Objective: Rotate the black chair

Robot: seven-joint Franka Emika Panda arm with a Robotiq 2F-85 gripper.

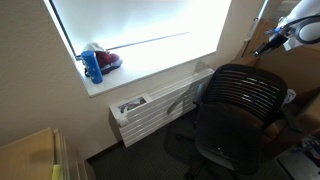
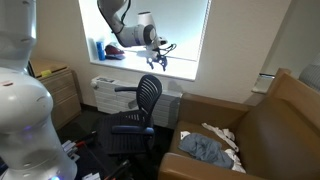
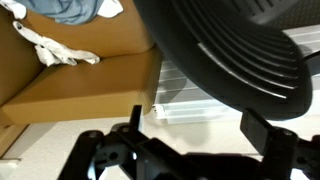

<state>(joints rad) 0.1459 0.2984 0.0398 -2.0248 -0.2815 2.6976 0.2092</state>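
The black chair [image 1: 238, 110] stands in front of the window, its slatted mesh backrest facing the camera in an exterior view. It also shows side-on in an exterior view [image 2: 138, 112], with seat, armrests and base. In the wrist view the slatted backrest [image 3: 230, 50] fills the upper right. My gripper [image 2: 160, 58] hangs in the air above the chair's backrest, apart from it. It also shows at the top right of an exterior view [image 1: 272, 40]. In the wrist view its two fingers [image 3: 195, 125] stand wide apart with nothing between them: it is open and empty.
A white radiator [image 1: 150, 108] runs under the windowsill [image 1: 150, 72], which holds a blue bottle [image 1: 93, 66] and a red object [image 1: 108, 60]. A brown leather sofa [image 2: 270, 130] with crumpled clothes [image 2: 205, 148] stands close to the chair. A wooden cabinet [image 2: 62, 95] is by the wall.
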